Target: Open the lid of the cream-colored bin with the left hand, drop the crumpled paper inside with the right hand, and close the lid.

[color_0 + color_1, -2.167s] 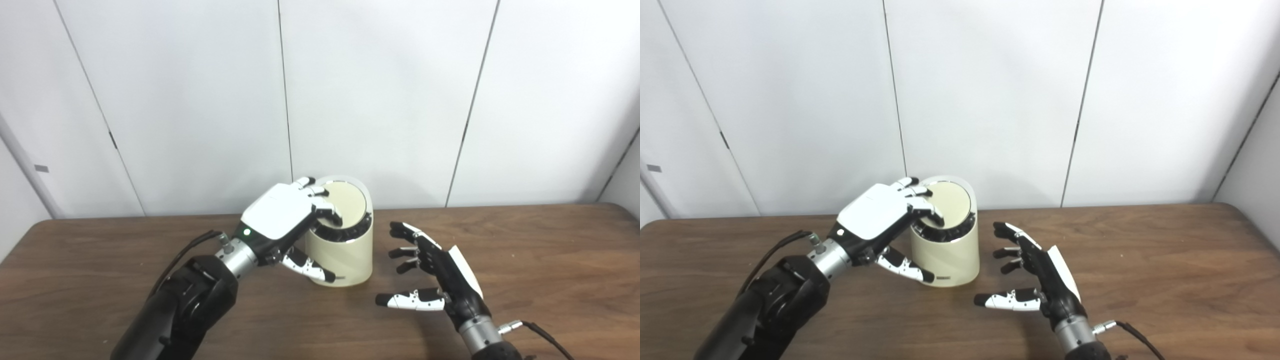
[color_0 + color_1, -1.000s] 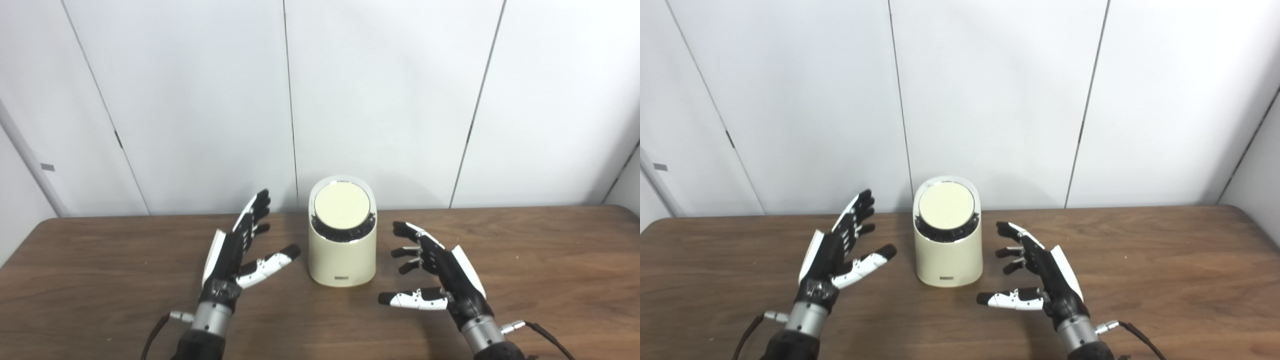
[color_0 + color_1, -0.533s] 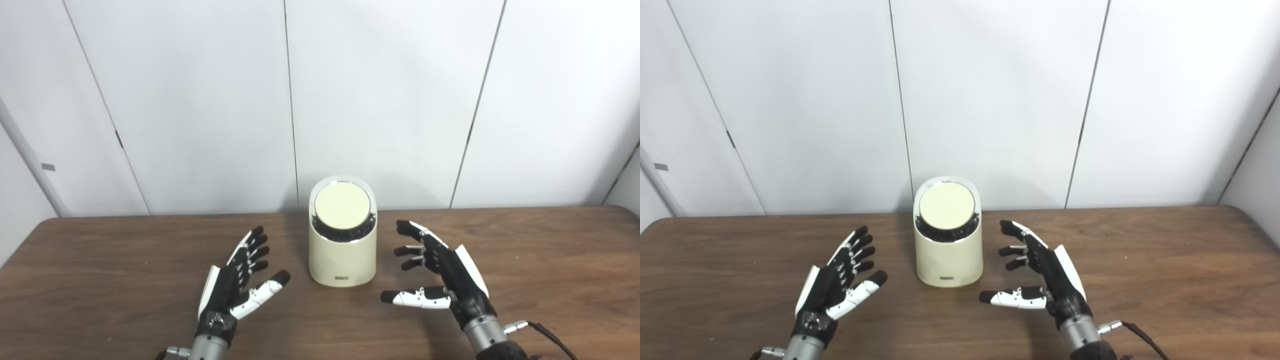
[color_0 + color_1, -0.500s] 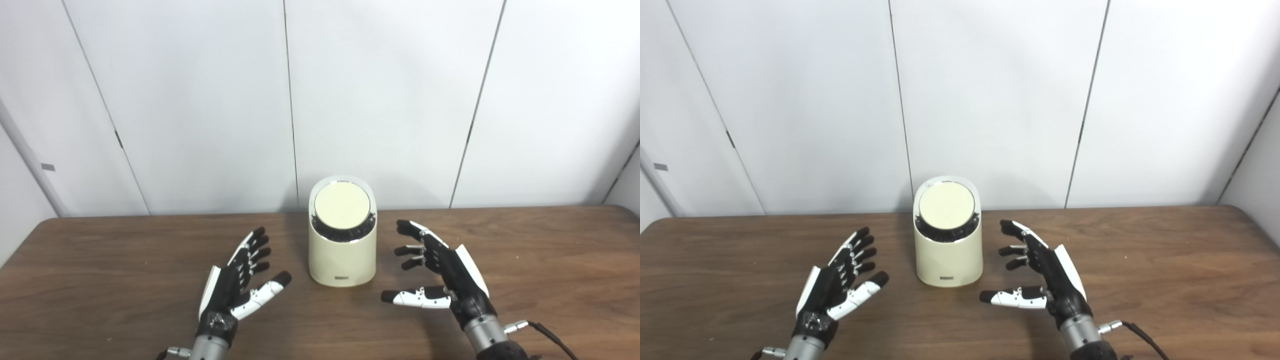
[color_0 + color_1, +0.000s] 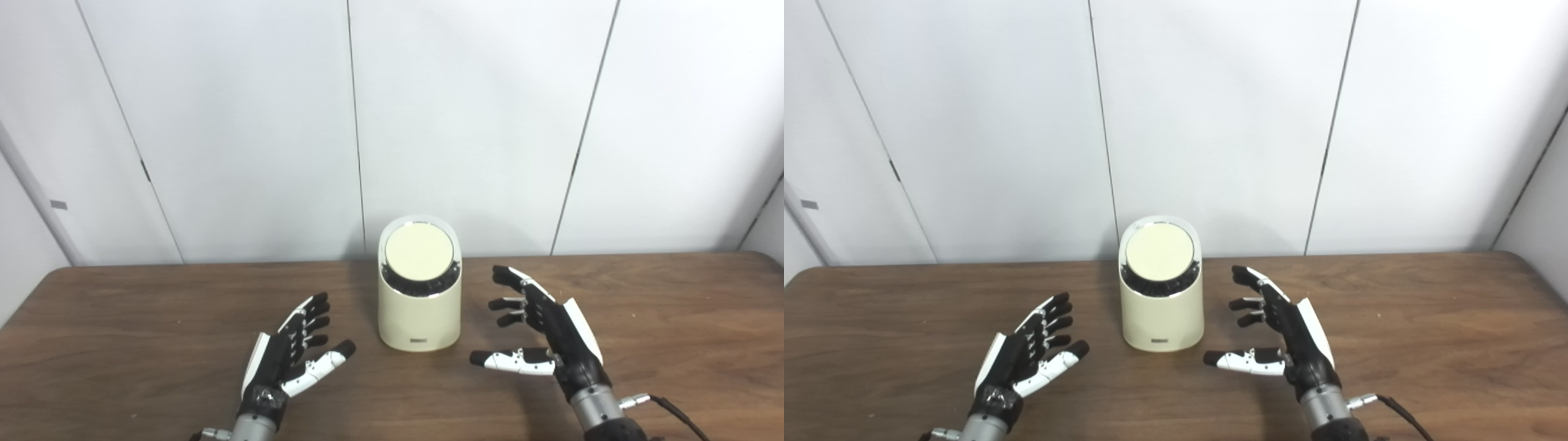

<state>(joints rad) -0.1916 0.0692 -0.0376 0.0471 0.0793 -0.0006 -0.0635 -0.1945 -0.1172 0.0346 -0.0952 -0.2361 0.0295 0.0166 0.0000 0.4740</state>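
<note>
Cream-colored bin point(image 5: 419, 306) stands upright on the wooden table point(image 5: 122, 318), lid point(image 5: 419, 252) closed, between two empty hands.
Left hand point(image 5: 288, 361) and right hand point(image 5: 545, 334) flank it, near but apart from it, fingers spread, palms facing inward, holding nothing.

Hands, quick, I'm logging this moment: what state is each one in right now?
Left hand: open, fingers spread, holding nothing, left of the cream-colored cylindrical bin.
Right hand: open, holding nothing, right of the bin.
</note>
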